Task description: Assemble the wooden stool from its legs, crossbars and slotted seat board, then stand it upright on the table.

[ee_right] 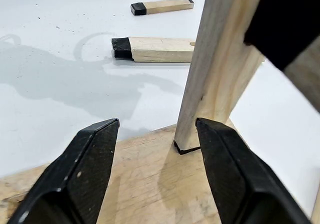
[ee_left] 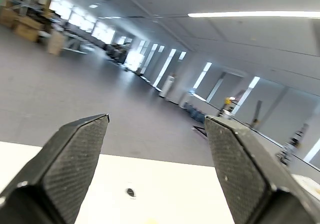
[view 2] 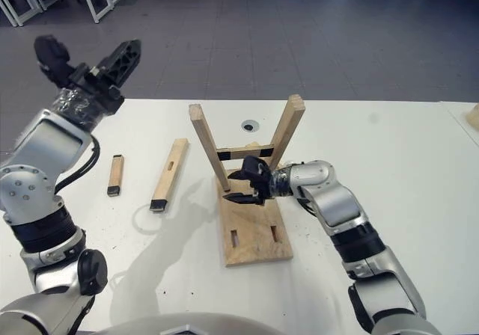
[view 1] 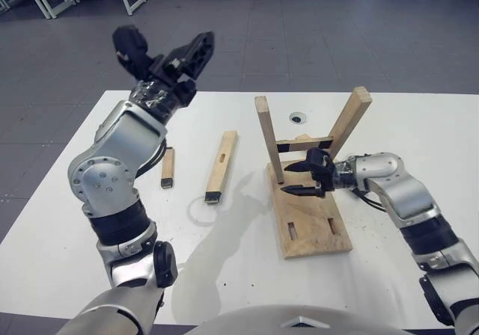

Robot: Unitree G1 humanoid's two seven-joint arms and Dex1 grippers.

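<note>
While the right end effector (view 1: 287,179) hovers low over the seat board (view 1: 314,226), fingers partly open and holding nothing, keep your eye on the nearer leg (view 1: 269,137) directly ahead of it. That leg is planted in the board's far end, its long axis rising steeply and leaning toward the robot's left. The right wrist view puts its foot just beyond the open fingertips, closer to one finger than the other, so a short push forward looks like all it takes to close on the base.

A second leg (view 1: 350,122) leans the other way, and a crossbar (view 1: 303,145) ties the two together just above the end effector. That bar is what could get clipped if the wrist lifts. The board lies flat on the surface (view 1: 224,268), with two empty slots (view 1: 292,232) at its near end.

Out to the robot's left lie a loose leg (view 1: 221,165) and a short crossbar (view 1: 168,167), both pointing roughly away from the robot, apart from the board. They sit nearer the left arm, but the left end effector (view 1: 161,47) is raised high over the far left of the surface, wide open and aimed out at the room.
</note>
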